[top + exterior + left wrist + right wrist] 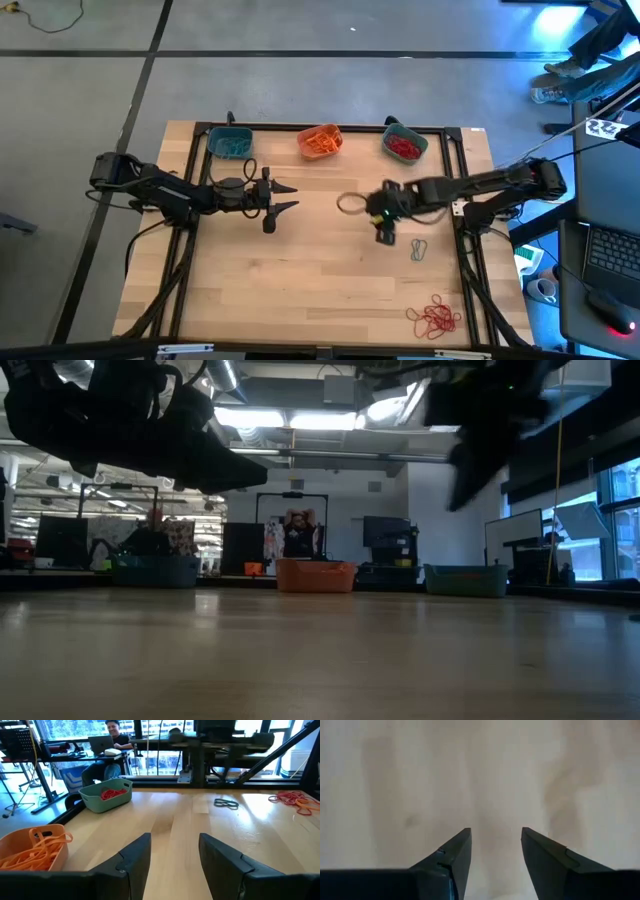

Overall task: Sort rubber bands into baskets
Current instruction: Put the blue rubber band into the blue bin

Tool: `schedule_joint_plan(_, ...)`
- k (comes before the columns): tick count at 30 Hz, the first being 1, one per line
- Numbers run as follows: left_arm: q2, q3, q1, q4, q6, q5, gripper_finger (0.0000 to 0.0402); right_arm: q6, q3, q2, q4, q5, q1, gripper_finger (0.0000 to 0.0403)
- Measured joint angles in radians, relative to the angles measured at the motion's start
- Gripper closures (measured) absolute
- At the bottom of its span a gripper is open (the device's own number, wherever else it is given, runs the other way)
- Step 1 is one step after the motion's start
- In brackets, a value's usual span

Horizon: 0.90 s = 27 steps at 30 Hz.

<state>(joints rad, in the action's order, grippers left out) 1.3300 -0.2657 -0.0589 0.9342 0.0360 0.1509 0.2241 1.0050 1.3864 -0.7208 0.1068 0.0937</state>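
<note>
My right claw [383, 228] hangs over the bare middle of the table [300, 290], pointing down at the wood. Its fingers [454, 854] stand apart with plain board showing in the gap; nothing is pinched between them. A pale loop [352, 204] sticks out from my right wrist, toward the left arm; I cannot tell what it is.

My left claw [281, 197] waits over the table's left half, in front of the teal basket [230, 143]. Its fingers [131, 861] are spread, with nothing between them.

Baskets: three stand in a row along the far edge. The teal basket on the left holds teal bands. The orange basket [320, 141] in the middle holds orange bands [42, 847]. The green basket [404, 143] on the right holds red bands [113, 794].

Loose bands: a grey pair [418, 249] lies on the wood near my right claw, on the near side, apart from it. A red pile [434, 318] lies near the front right corner, well apart from both claws.

Beyond the table, a person [112, 737] sits at a laptop.
</note>
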Motion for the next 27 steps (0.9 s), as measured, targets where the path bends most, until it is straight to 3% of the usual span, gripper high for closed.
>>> schedule_joint_plan(5, 0.000, 0.000, 0.000, -0.001, 0.001, 0.000, 0.0238, 0.222, -0.053, -0.064, -0.096, -0.076, 0.141, 0.0228)
schedule_joint_plan(14, 0.000, 0.000, -0.001, -0.009, 0.019, 0.000, 0.0238, 0.636, -0.126, -0.073, -0.144, -0.092, 0.386, 0.0228)
schedule_joint_plan(19, 0.000, 0.000, -0.001, -0.011, 0.019, 0.000, 0.0238, 0.795, -0.203, -0.073, -0.176, -0.091, 0.433, 0.0228)
schedule_joint_plan(27, 0.000, 0.000, -0.001, -0.044, 0.014, 0.000, 0.0238, 0.911, -0.349, -0.072, -0.163, -0.089, 0.430, 0.0228)
